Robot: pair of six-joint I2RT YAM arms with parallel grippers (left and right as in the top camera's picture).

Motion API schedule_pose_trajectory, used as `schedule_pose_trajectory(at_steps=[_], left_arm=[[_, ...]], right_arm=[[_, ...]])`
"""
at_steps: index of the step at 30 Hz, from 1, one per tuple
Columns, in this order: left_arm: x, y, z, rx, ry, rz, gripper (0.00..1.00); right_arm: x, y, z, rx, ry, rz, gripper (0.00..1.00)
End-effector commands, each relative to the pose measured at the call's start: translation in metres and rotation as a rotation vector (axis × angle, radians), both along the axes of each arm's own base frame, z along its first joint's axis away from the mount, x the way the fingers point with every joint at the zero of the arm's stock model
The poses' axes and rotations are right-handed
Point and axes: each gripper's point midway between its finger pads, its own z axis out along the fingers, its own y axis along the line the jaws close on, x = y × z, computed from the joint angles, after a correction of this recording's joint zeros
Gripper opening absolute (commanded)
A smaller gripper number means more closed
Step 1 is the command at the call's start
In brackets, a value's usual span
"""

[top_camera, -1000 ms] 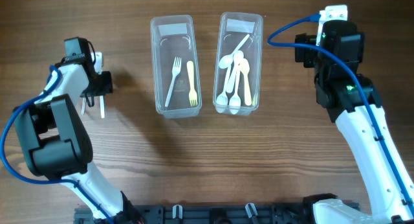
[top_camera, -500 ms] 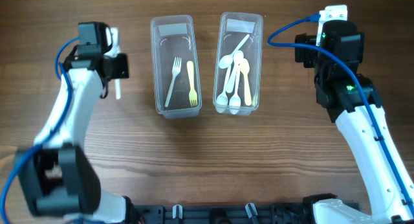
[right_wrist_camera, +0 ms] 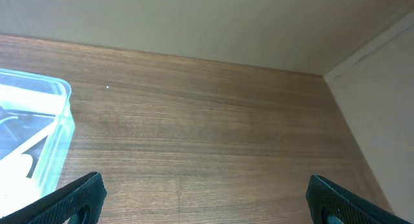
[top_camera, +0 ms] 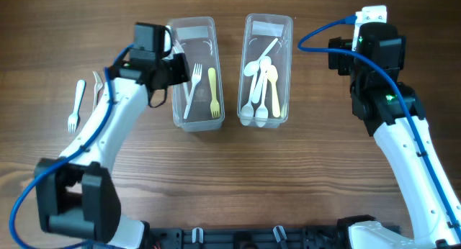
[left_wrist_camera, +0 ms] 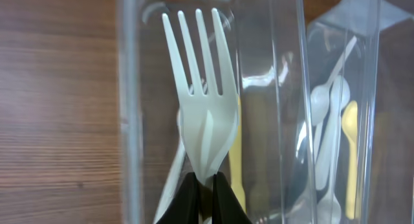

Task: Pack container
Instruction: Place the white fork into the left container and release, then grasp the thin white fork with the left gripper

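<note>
Squeezing together on the thin handle, the left fingers [left_wrist_camera: 182, 202] hold a light, bendy fork [left_wrist_camera: 206, 123], the box [left_wrist_camera: 129, 107] just ahead of them.

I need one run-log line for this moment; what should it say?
phase: placing | left tool: shut on white fork, at fork container | right tool: open, empty | unpacked: two loose utensils

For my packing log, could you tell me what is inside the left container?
A white fork and a yellow fork lie inside the container. The left gripper, holding a third fork, covers part of its left side.
</note>
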Motion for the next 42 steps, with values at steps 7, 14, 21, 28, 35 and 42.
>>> schedule_pose_trajectory(at_steps=[7,14,21,28,35,42], left_arm=[[0.009,-0.026,0.007,-0.051,-0.048,-0.034,0.81],[0.010,-0.016,0.044,-0.004,-0.164,-0.059,0.83],[-0.009,0.091,0.052,0.387,-0.126,0.091,0.81],[-0.046,0.204,0.020,0.512,0.107,0.281,0.75],[-0.056,0.252,-0.039,0.287,0.242,0.371,0.62],[-0.047,0.251,-0.102,0.237,0.310,0.203,0.61]], right_arm=[[0.001,-0.003,0.001,-0.017,-0.002,-0.015,1.00],[0.001,-0.003,0.001,-0.017,-0.002,-0.015,1.00],[0.001,-0.003,0.001,-0.017,-0.002,-0.015,1.00],[0.001,-0.003,0.001,-0.017,-0.001,-0.015,1.00],[0.001,-0.003,0.000,-0.017,-0.001,-0.015,1.00],[0.001,-0.003,0.000,-0.017,-0.001,-0.015,1.00]])
